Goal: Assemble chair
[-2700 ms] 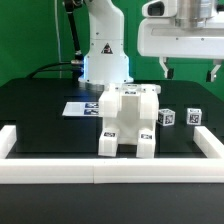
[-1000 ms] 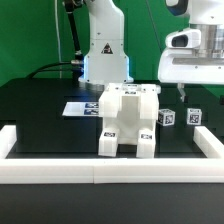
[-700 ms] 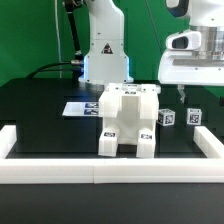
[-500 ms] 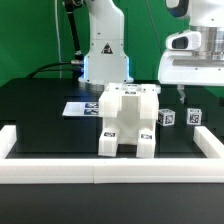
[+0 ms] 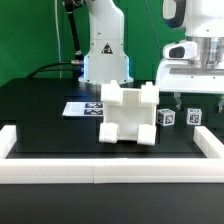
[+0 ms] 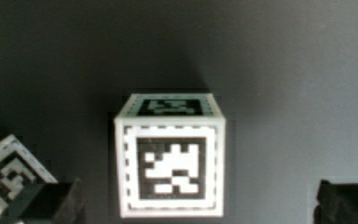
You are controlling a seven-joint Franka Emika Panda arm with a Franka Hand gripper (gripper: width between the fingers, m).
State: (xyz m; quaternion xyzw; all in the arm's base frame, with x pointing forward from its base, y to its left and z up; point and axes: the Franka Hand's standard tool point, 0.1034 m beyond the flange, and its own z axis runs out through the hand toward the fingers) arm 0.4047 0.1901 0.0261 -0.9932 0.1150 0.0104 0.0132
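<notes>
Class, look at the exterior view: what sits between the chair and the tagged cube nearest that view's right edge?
A second tagged cube stands between the chair and the rightmost cube; the exterior view shows it.

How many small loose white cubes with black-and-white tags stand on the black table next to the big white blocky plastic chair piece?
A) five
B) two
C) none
B: one small white tagged cube and a second cube stand on the black table, to the exterior view's right of the white blocky chair.
</notes>
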